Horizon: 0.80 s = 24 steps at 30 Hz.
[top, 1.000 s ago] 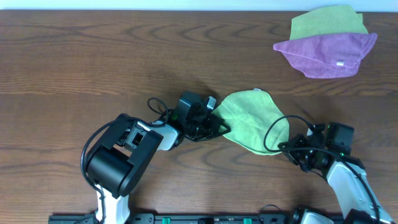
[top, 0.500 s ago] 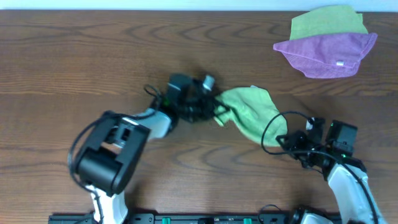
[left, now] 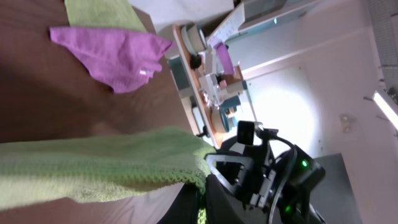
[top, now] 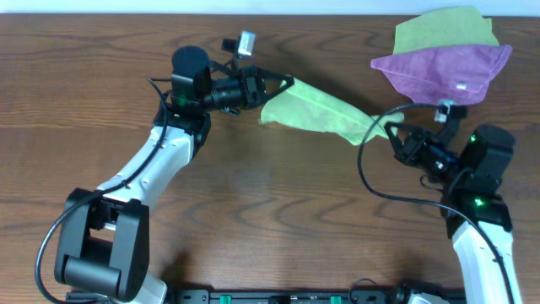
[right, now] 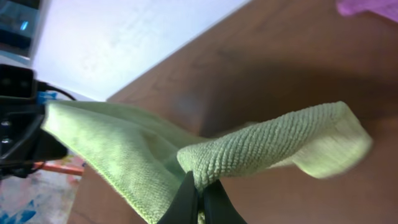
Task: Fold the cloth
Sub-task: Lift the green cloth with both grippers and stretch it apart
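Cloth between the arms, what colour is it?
The cloth is lime green; right wrist view shows it best.

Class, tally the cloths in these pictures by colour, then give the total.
Green: 2 (stretched green cloth, far green cloth)
Purple: 1 (purple cloth)
Total: 3

table: dark wood (grained) | wall: pale — bright patch | shelf: cluttered

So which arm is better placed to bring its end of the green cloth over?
Probably left: the left fingers hold the cloth over bare table; the right fingers hold it near the purple cloth.
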Available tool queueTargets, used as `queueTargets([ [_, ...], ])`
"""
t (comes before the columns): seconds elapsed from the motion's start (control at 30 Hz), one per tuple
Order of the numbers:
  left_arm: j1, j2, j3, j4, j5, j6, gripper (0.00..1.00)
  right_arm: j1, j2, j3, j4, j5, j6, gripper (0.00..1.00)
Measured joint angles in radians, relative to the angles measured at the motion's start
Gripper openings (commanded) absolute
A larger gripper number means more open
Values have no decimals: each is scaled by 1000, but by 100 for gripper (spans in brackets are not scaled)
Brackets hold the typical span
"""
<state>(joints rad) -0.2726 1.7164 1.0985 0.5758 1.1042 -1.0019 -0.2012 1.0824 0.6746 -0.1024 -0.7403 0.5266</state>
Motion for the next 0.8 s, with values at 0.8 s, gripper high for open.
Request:
queueTargets([
  [0.8,116,55,109,-75,-148,31,6,161,499,397,230,135,91,1],
])
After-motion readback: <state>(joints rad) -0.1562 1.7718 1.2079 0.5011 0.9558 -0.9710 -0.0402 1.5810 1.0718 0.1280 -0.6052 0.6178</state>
